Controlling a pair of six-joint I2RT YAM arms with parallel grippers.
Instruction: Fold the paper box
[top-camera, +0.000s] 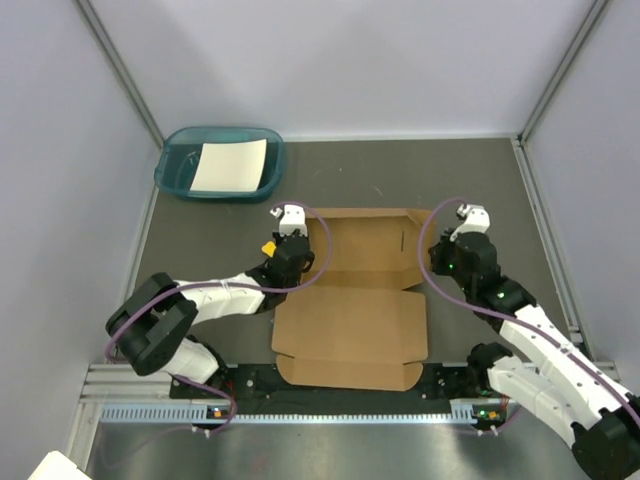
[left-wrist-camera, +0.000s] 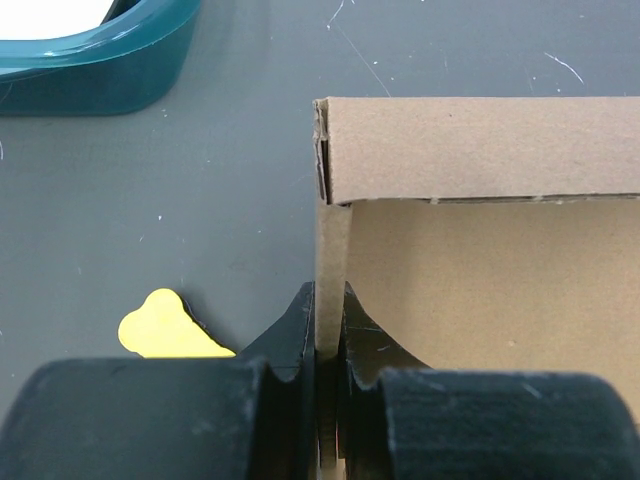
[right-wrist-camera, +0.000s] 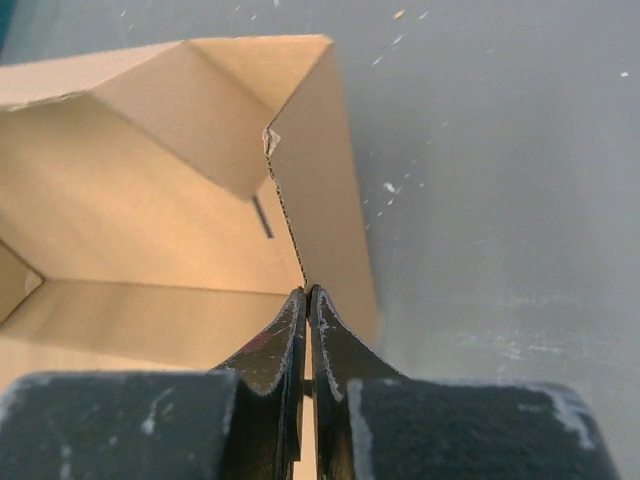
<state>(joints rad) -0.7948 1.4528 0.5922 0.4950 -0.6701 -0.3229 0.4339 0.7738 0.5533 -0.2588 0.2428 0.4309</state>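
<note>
At the middle of the table (top-camera: 200, 250), toward its near edge, the paper box (top-camera: 350, 320) sits half-formed: back and side walls raised, lid panel flat and unfolded; the left gripper (left-wrist-camera: 330, 325) pinches the left wall; the right gripper (right-wrist-camera: 308, 300) clamps the right wall.

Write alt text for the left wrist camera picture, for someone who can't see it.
The left gripper, its black fingers shut, pinches an upright side flap of the brown box, whose back wall stands folded up beyond. A small yellow piece lies on the dark table just left of the fingers, and a teal tray shows at top left.
</note>
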